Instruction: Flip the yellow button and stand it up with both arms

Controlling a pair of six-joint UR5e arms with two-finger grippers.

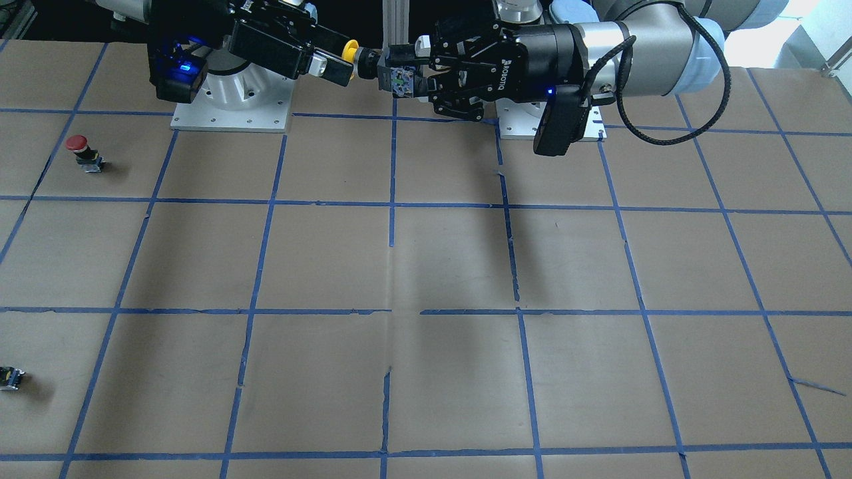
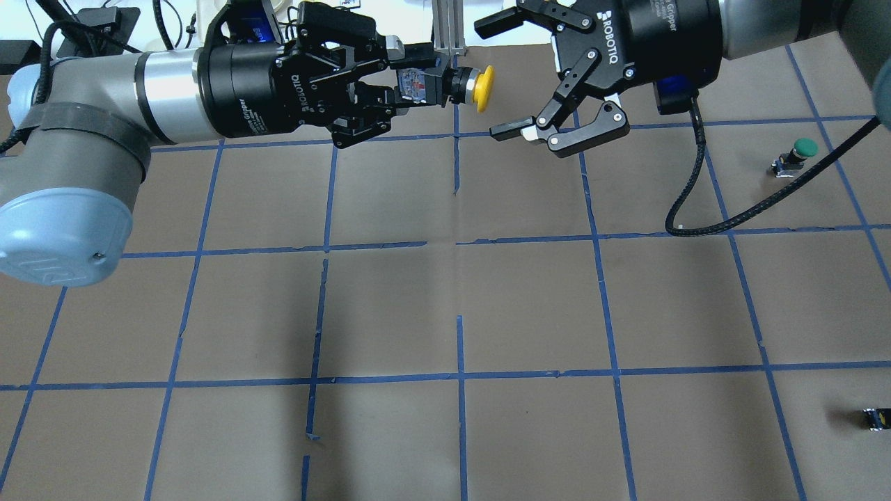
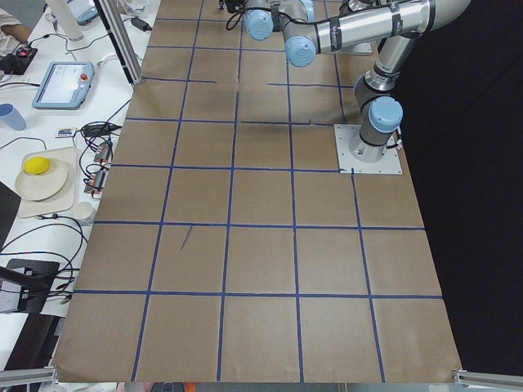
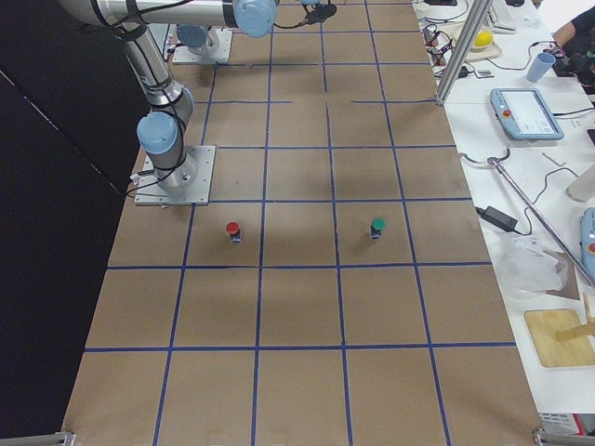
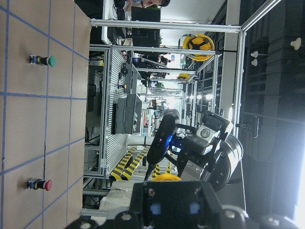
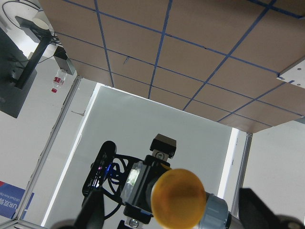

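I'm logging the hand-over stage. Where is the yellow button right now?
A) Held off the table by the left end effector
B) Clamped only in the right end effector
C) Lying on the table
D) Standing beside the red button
A: in the overhead view the left end effector is shut on the block body of the yellow button above the table, while the right end effector is open in front of the cap.

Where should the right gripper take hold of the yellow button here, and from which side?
Probably by the cap rim of the yellow button, coming end-on from the cap side: the left gripper clamps the block body, so only the cap end, facing the open right gripper, is free.
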